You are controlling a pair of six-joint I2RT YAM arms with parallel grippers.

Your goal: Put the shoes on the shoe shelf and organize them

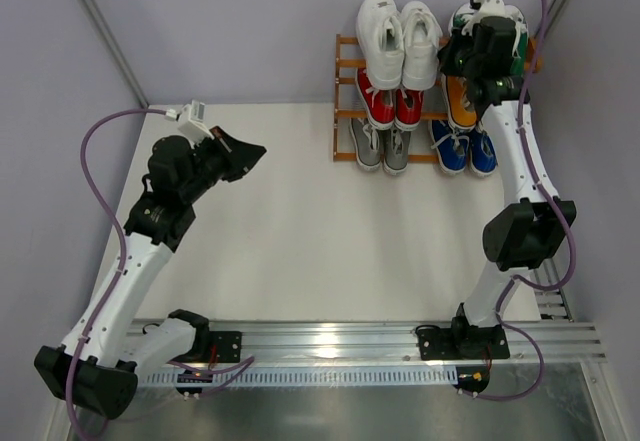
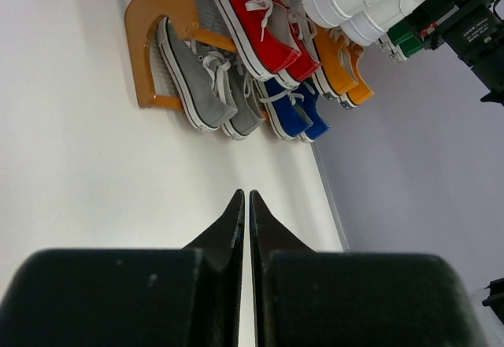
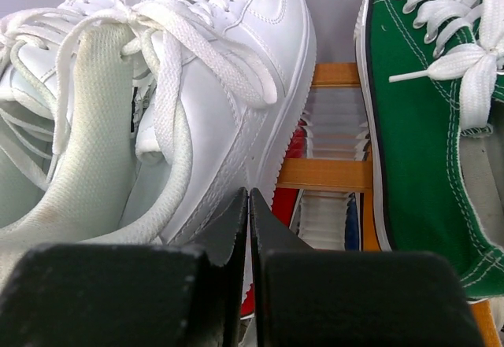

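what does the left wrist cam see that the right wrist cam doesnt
Only the left wrist view shows the grey shoes, the bare table, the right arm and the shut left gripper.

Only the right wrist view shows the laces of the green shoe, the open tops of the white shoes and the shut right gripper pointing between them.

Both show the white shoes, some green, the shoe shelf, and bits of the red shoes and blue shoes.

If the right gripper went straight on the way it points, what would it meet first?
Probably the white sneaker: the right gripper, jaws shut, aims at its sole edge. Depth is unclear; a shoe shelf slat lies just beside that line.
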